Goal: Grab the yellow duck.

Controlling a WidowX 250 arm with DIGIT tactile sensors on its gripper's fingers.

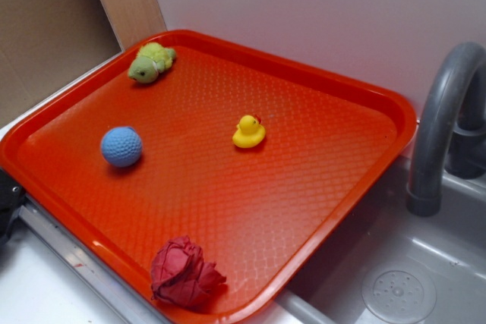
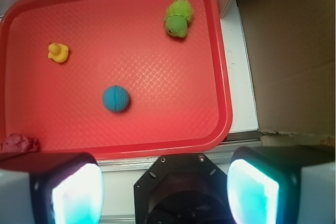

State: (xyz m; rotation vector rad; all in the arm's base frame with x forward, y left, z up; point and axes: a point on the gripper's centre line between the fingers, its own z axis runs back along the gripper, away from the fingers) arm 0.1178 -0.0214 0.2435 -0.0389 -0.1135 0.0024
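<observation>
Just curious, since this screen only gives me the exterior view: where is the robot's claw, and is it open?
Observer: The wrist view shows the gripper open, fingers wide apart, nothing between them.
Operator: Is it over the yellow duck?
Observer: No. It appears to hang outside the rim of the tray; in that view the yellow duck lies far off to the upper left, beyond the blue ball.
</observation>
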